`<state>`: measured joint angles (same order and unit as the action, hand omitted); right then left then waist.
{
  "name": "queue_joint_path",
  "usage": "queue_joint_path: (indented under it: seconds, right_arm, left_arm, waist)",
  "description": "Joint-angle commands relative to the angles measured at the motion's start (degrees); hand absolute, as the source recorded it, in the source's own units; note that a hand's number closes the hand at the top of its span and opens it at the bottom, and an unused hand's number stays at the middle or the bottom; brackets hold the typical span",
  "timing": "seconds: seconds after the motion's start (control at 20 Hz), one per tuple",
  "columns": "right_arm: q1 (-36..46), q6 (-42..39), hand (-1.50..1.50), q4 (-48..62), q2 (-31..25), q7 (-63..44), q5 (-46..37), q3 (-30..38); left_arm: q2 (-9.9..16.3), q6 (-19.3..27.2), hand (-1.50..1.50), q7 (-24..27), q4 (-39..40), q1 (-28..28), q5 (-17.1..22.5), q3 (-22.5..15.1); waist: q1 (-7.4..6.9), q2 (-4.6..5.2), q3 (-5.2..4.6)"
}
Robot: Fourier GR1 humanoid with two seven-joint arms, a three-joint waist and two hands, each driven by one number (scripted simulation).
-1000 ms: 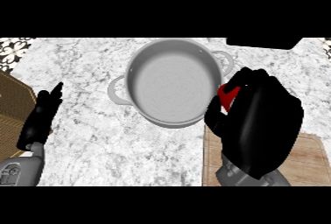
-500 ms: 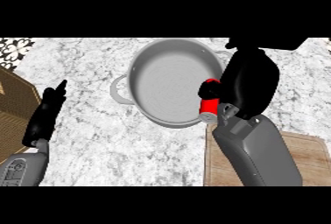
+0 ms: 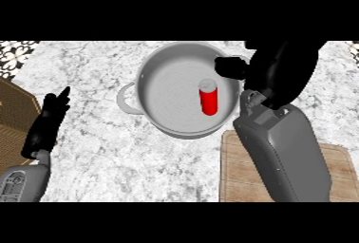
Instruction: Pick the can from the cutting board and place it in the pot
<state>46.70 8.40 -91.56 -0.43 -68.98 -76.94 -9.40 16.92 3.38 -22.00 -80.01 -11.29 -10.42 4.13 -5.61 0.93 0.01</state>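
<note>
Cutting board [image 3: 242, 173] at 5 o'clock, bare wood showing beside R forearm, which crosses it. L hand [image 3: 48, 124] at 9 o'clock, fingers straight, resting over the marble counter [image 3: 105, 156], holding nothing. Pot [image 3: 184, 90] at 12 o'clock, grey, handle on its 9 o'clock side. Red can [image 3: 208, 98] stands upright inside pot, twd its 3 o'clock wall, apart from any hand. R hand [image 3: 280, 66] at 1–2 o'clock just past pot rim, fingers relaxed, nothing in it; thumb over the rim.
</note>
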Motion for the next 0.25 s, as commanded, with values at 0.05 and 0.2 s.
queue_joint_path:
  seconds: [0.05, 0.2]
  right_arm:
    - [1.18, 15.78, -1.50, -0.35, 0.41, -12.97, -6.52, 1.13]
    - [0.00, 17.51, -1.50, -4.34, 0.41, -14.52, -10.21, 0.79]
  left_arm:
    - [0.21, -0.49, 0.00, 0.47, -0.74, 1.89, 0.90, 0.71]
    - [0.14, 0.44, 0.00, -0.45, -0.53, 2.74, 0.54, 1.25]
  waist:
    - [0.83, -0.57, -0.02]
    - [2.14, -1.02, 0.00]
